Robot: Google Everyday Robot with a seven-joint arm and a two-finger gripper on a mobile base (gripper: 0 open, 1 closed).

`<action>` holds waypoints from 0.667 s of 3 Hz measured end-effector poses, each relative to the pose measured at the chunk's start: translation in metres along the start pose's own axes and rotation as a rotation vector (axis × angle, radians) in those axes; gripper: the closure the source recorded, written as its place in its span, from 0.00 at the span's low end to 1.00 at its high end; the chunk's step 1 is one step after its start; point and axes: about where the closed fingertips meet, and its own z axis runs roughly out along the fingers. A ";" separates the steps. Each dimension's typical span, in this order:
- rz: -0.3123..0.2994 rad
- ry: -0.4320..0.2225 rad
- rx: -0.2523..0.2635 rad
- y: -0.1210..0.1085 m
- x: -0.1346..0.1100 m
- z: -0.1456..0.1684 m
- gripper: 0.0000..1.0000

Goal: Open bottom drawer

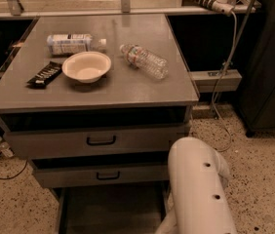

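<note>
Apparently the job was well along: the bottom drawer (109, 209) stood pulled out from under the cabinet, its flat grey tray showing below the mid drawer (69, 177) and running off the lower edge of the view. Its front & handle were out of frame, so how far out it had come couldn't be told exactly. Top drawer (54, 143) and mid drawer both sat nearly shut, each w/ a dark gap above it and a black loop handle at centre.

The arm (198, 189), a white link, came in at lower right, just beside the tray's right side, reaching down & left. The gripper was not in view; it lay somewhere below the frame past the arm's end, prob. near the drawer front, and whether it was spread or pinching the handle can't be told.

On the cabinet top lay a bowl (86, 66), a bottle (145, 61) on its side to the bowl's right, a 2nd bottle (74, 43) behind the bowl, and a dark bar (45, 74) at left. None touched the drawers.

Judged step: moving the gripper, the drawer staying still. Next move would call for backing the arm clear w/o nudging the tray back in.
</note>
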 end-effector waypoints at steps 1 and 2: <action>-0.006 0.005 -0.030 0.048 0.035 0.015 0.00; -0.006 0.006 -0.031 0.046 0.029 0.016 0.00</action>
